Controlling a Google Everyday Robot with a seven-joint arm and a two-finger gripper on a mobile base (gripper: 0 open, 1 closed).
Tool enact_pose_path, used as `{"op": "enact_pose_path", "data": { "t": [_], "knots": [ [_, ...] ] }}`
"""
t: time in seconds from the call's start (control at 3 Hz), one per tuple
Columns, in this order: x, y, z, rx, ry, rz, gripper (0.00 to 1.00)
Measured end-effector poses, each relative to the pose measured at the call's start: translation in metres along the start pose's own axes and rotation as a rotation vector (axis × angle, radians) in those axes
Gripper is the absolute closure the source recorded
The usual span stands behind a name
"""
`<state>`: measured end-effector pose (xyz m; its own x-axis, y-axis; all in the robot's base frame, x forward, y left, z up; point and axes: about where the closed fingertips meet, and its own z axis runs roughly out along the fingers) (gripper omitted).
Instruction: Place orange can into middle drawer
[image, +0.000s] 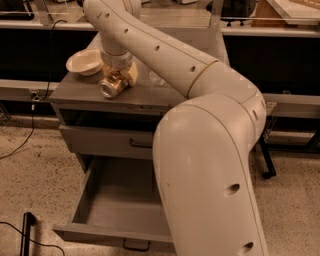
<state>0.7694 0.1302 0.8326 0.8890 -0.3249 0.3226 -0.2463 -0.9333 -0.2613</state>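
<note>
The orange can (108, 88) lies tilted, its silver end toward me, at the front of the grey cabinet top (75, 90). My gripper (118, 79) comes down from the arm above, and its cream fingers (131, 75) are around the can. I cannot tell whether the can still touches the top. The middle drawer (112, 200) is the lowest one. It is pulled out and open below, its flat floor is bare, and its black handle (136, 245) is at the front edge.
A cream bowl (84, 62) sits on the cabinet top behind and left of the can. A clear plastic bottle (156, 78) shows partly behind the arm. The upper drawer front (100, 142) is shut. My large arm (210, 165) covers the cabinet's right side. A black cable and a black object (26, 227) lie on the floor at left.
</note>
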Motion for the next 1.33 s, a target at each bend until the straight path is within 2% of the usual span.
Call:
{"op": "enact_pose_path", "data": {
  "t": [0.33,0.67,1.0,1.33],
  "knots": [
    [0.001,-0.001,-0.003,0.000,0.000,0.000,0.53],
    [0.001,-0.006,-0.019,0.057,-0.011,-0.002,0.58],
    [-0.005,-0.009,-0.053,0.135,0.005,0.010,0.75],
    [-0.022,-0.004,-0.106,0.226,0.064,0.067,0.98]
  ]
}}
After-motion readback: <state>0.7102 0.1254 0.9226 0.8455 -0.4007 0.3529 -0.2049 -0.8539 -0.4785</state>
